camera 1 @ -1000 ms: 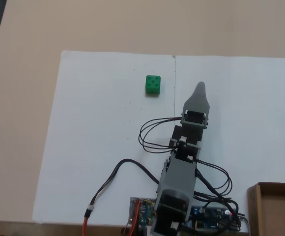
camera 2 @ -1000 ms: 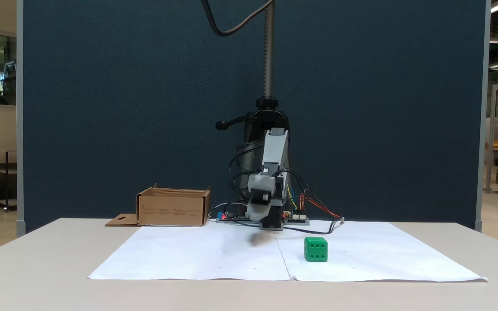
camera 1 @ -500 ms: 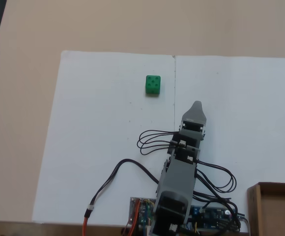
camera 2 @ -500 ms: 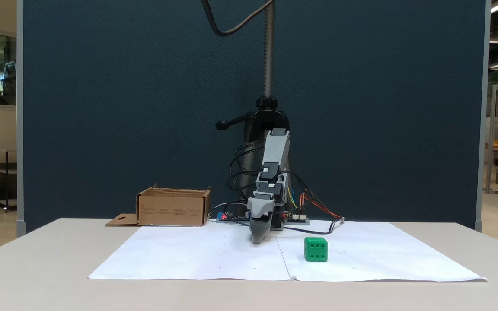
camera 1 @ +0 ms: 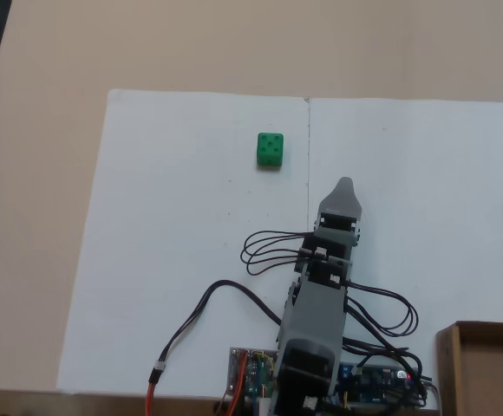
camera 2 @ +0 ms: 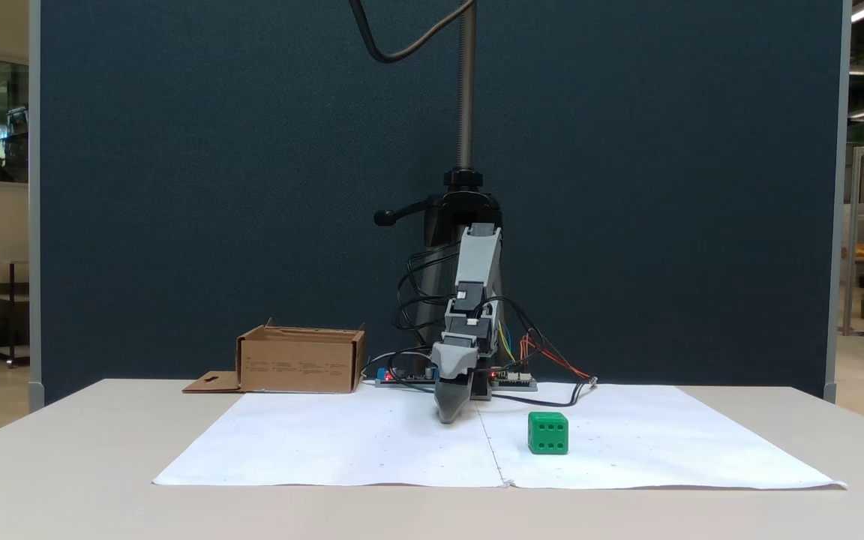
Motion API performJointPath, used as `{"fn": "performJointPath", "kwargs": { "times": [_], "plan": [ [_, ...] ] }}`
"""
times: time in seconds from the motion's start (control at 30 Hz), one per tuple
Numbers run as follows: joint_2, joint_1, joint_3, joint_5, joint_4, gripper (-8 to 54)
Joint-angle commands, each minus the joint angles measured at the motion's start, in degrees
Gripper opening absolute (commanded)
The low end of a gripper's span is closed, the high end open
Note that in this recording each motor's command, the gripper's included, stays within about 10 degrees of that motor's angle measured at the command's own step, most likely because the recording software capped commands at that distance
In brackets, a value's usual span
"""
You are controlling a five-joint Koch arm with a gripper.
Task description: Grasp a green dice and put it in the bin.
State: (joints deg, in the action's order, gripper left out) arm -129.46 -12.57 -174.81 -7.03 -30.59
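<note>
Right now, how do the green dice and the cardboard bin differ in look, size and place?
The green dice is a small, bright green closed cube with pips; the bin is a much larger brown box with an open top. The dice sits on the white paper; the bin stands on the bare table beside the arm's base. Both rest untouched, apart from the gripper.

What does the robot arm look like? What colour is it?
The arm is made of grey plastic pieces with black motor blocks between them. Its gripper is grey and ends in a rounded point. Thin black cables loop out from its sides.
</note>
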Motion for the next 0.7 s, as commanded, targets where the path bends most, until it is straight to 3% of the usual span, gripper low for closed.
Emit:
{"fn": "performJointPath", "kwargs": {
  "times": [0.0,0.17,0.4,0.67],
  "plan": [
    [-6.1,1.4,1.2,-0.8,10.0,41.9],
    [-5.8,1.6,20.7,-0.4,21.9,41.7],
    [-1.8,5.7,49.1,13.3,46.3,41.7],
    [15.6,19.7,69.6,31.2,72.6,41.7]
  ]
}}
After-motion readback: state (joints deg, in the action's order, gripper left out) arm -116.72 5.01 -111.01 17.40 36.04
